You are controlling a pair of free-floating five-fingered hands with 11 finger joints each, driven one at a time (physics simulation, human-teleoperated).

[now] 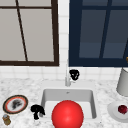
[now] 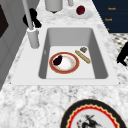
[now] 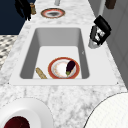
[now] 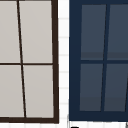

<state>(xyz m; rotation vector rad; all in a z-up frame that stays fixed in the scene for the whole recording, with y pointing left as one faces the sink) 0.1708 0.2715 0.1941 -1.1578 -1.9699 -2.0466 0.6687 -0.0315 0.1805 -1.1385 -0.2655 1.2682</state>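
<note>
Right hand (image 1: 74,74) beside faucet (image 1: 67,80) (red-rimmed plate (image 2: 64,62) below).

The front view faces the sink (image 1: 68,100) head-on, taking in the framed glass panes behind it. Both side views look along the worktop from opposite ends, close above the same sink. The upper view faces the framed glass panes above it.

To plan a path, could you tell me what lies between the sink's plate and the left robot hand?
In the left side view, a tan stick lies between plate and left robot hand.
</note>
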